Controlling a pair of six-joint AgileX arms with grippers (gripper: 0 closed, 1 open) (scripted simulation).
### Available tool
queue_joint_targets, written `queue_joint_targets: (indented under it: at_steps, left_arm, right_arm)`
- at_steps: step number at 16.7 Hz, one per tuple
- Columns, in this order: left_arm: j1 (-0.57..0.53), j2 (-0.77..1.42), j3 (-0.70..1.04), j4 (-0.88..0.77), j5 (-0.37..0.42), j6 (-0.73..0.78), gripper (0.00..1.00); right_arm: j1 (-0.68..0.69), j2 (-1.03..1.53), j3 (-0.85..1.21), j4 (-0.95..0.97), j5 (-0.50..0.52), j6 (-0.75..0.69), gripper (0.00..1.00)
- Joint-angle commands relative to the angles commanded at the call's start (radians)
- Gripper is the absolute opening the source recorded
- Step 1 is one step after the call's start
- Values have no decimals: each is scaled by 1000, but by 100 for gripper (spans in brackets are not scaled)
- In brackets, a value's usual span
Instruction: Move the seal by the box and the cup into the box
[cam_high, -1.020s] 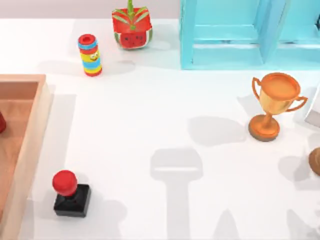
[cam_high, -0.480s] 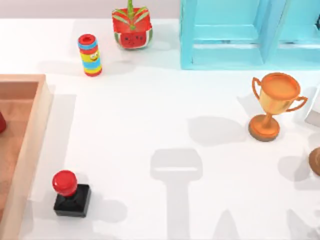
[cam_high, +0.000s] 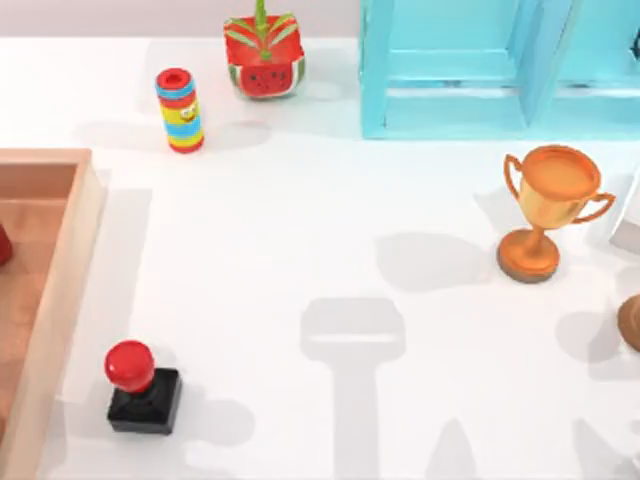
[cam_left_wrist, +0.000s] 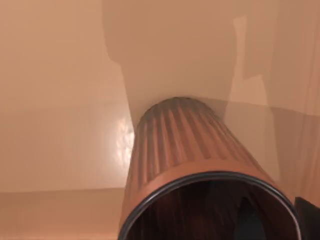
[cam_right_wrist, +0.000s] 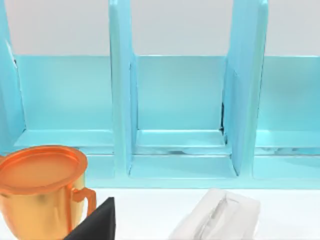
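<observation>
Seal, red round knob on black square block (cam_high: 140, 388), sitting on the white table (cam_high: 300, 250) just beside the light-brown wooden box (cam_high: 60, 300), outside its wall.
Left wrist view is showing the ribbed copper-brown metallic cup (cam_left_wrist: 195, 165) upright over the box floor, very close to the camera; finger states I cannot tell for either arm. Risk: cup tipping on release if let go tilted; seal's knob slipping in a shallow pinch.

Scene evenly and brightly lit. Soft grey shadows are cast on the white table (cam_high: 330, 230), beside the trophy (cam_high: 550, 210) and the seal (cam_high: 140, 385). Edges slightly softened throughout. A glare patch is seen on the box floor (cam_left_wrist: 60, 125) beside the cup (cam_left_wrist: 195, 160).
</observation>
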Motion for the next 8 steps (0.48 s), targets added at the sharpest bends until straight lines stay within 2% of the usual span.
queue_joint_targets:
  at_steps: [7,8]
  left_arm:
    - [0,0,0,0,0,0,98]
    - [0,0,0,0,0,0,100]
  right_arm:
    - [0,0,0,0,0,0,100]
    - [0,0,0,0,0,0,100]
